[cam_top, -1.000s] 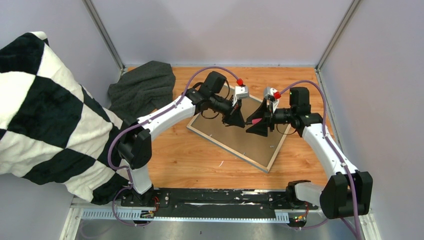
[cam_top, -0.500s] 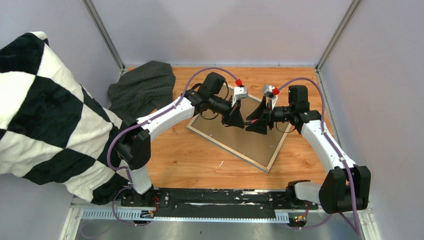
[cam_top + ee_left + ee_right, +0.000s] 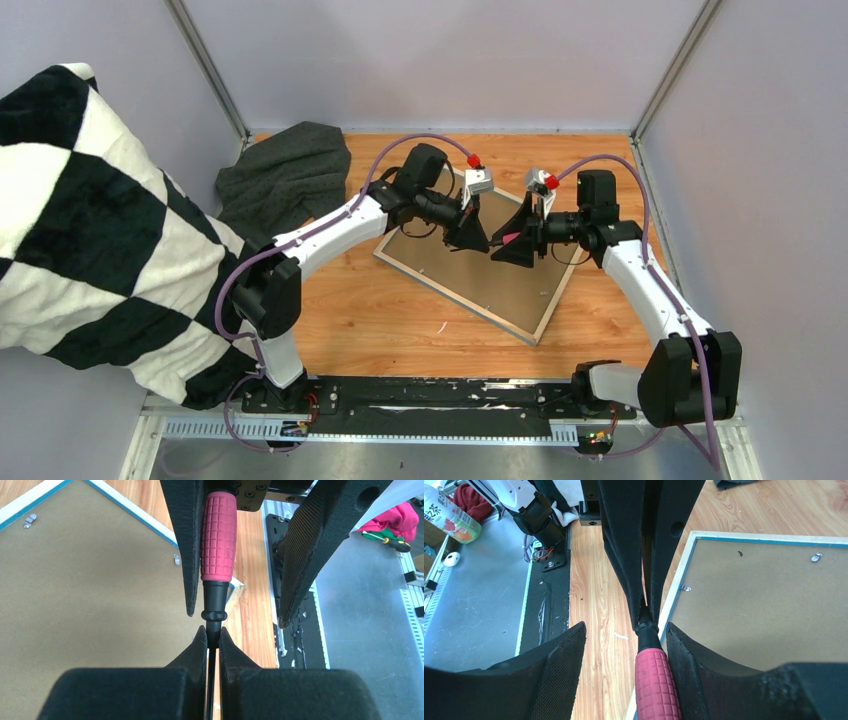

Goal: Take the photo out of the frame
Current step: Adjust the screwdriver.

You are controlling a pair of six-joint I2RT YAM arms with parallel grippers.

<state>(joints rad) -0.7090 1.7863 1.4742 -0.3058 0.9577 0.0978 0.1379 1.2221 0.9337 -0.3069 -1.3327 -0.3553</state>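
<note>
The frame lies face down on the wooden table, its pale wood edge round the plain brown backing board. The photo is hidden under the board. Both grippers meet above the frame's far half. My left gripper is shut on the black shaft of a pink-handled tool, as the left wrist view shows. My right gripper is open around the pink handle, which lies close to one finger, with a wide gap on the other side. The frame's edge passes below the tool.
Small metal tabs sit along the board's border. A dark grey cloth lies at the back left. A black-and-white chequered cushion fills the left side. Enclosure walls stand close at the left, right and back.
Both grippers have barely moved, with the tool still between them. The frame has not moved.
</note>
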